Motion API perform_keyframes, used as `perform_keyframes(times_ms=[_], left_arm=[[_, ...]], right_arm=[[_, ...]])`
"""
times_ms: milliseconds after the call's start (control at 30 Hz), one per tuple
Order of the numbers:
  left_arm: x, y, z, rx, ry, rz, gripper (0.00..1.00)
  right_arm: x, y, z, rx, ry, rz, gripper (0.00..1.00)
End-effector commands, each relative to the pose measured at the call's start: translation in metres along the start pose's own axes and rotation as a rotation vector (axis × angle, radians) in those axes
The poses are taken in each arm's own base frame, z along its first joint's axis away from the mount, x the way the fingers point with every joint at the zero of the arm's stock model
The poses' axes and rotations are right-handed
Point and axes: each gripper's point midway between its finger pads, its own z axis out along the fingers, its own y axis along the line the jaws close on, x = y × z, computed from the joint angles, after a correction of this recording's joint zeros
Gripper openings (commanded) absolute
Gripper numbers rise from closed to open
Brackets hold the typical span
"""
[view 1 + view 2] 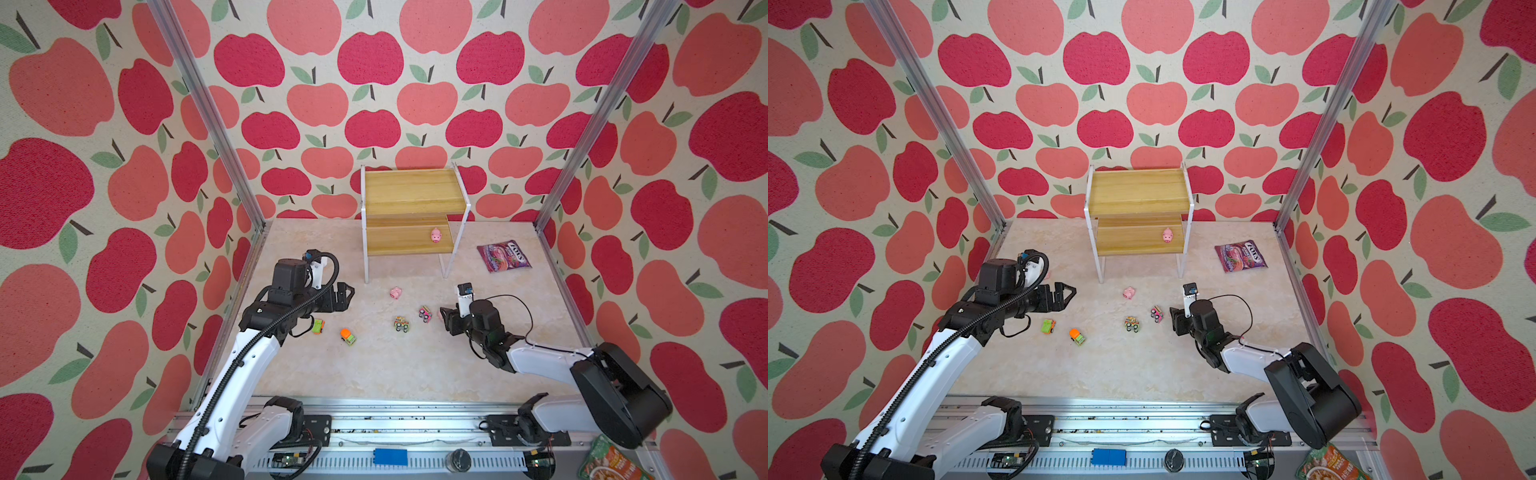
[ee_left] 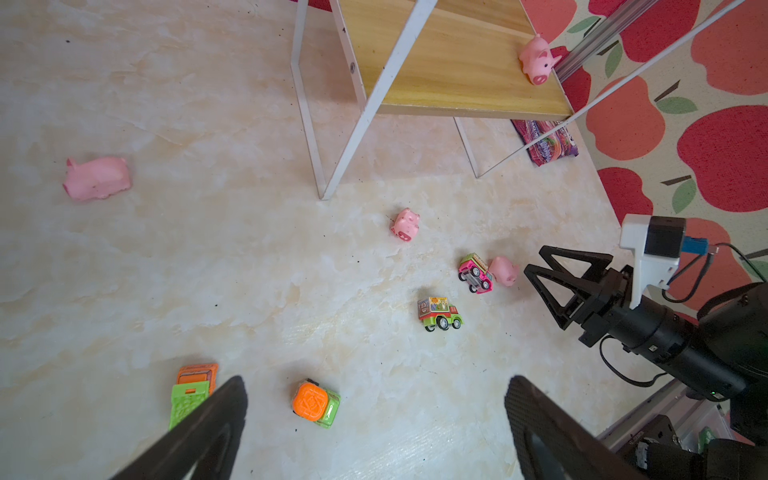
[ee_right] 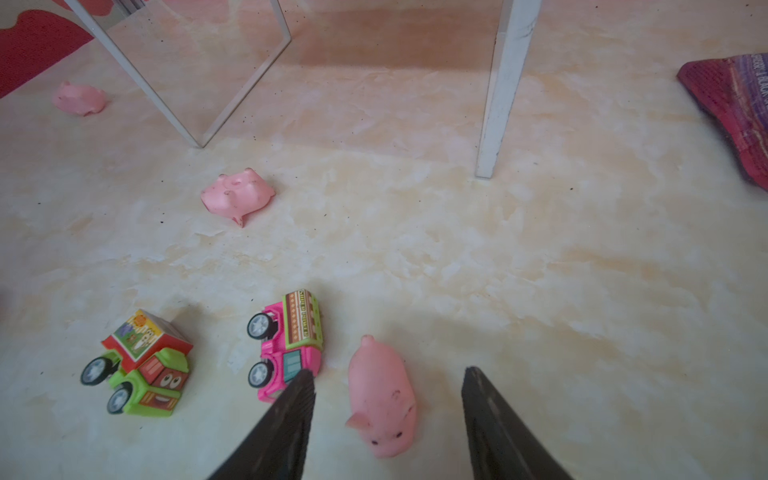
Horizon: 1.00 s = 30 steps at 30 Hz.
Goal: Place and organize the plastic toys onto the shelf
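The right tool (image 3: 388, 372) is held about half open and low over the bench (image 3: 540, 270). Its jaws are set astride a pig (image 3: 382, 399) with a gap on each side, so nothing is gripped. One finger (image 3: 291, 411) is just beside the pink car (image 3: 286, 345). The right arm is extended low from the near right toward the left. The left tool (image 2: 376, 382) is spread wide and empty above the bench, near the orange car (image 2: 316, 403) and the green car (image 2: 187, 399). The left arm is extended from the near left. The shelf (image 1: 409, 191) is seen far and central, with a second pig (image 1: 435, 235) on its lower board. A third pig (image 1: 395, 293) and a truck (image 1: 401, 323) lie on the bench in front of it.
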Motion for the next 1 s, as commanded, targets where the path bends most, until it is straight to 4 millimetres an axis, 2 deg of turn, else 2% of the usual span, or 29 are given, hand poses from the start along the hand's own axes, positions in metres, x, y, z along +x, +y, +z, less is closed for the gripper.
perform_keyframes(times_ms=[0,300,433,600,733,833,967], left_arm=[[0.004,-0.005,-0.002,0.023,0.003,0.025,0.99],[0.005,-0.005,-0.001,0.021,0.006,0.025,0.99],[0.005,-0.004,0.000,0.019,0.007,0.025,0.99],[0.005,-0.004,0.000,0.018,0.010,0.025,0.99],[0.005,-0.004,0.001,0.020,0.012,0.024,0.99],[0.005,-0.004,0.001,0.021,0.012,0.023,0.99],[0.005,-0.005,0.001,0.021,0.011,0.023,0.99]], right_arm=[[0.008,0.005,0.008,-0.046,0.046,-0.026,0.60],[0.025,0.006,0.028,-0.062,0.116,-0.077,0.59],[0.030,0.005,0.035,-0.054,0.132,-0.080,0.51],[0.026,0.001,0.033,-0.032,0.096,-0.062,0.38],[0.022,-0.008,0.027,0.020,0.077,-0.033,0.34],[0.021,-0.019,0.025,0.088,0.066,0.020,0.34],[0.029,-0.038,0.026,0.222,0.096,0.108,0.35]])
